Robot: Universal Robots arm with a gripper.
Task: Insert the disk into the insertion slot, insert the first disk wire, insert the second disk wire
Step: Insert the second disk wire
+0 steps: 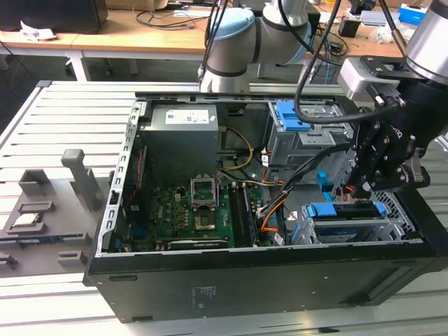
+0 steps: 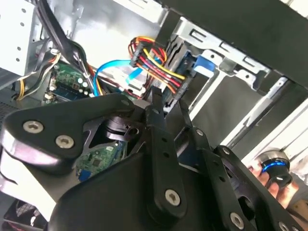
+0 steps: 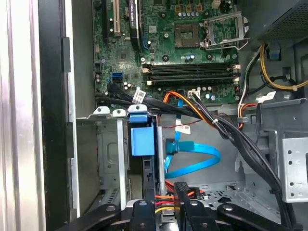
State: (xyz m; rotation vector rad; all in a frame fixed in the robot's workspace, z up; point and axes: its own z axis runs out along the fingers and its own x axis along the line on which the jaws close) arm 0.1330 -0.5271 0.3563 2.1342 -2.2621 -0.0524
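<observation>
The gripper [image 3: 166, 199] hangs at the back edge of the disk [image 1: 348, 222], which sits in the insertion slot [image 1: 308, 231]. Its jaws are parted and empty just above the first disk wire [image 3: 166, 196] by its black plug. The second disk wire [image 3: 195, 161] loops loose nearby.

This is a robotics lab or electronics workshop. In the exterior view an opened desktop computer case [image 1: 266, 231] lies on its side on a slatted aluminium tabletop [image 1: 70, 112], its green motherboard [image 1: 189, 210] and cables exposed. At the left of the frame, grey fixture blocks [image 1: 77, 178] stand on the slats. A pale grey-and-blue robot arm [image 1: 245, 42] reaches in from the top centre. Behind it, along the upper edge, wooden desks [image 1: 126, 38] carry loose cables and small gear.
</observation>
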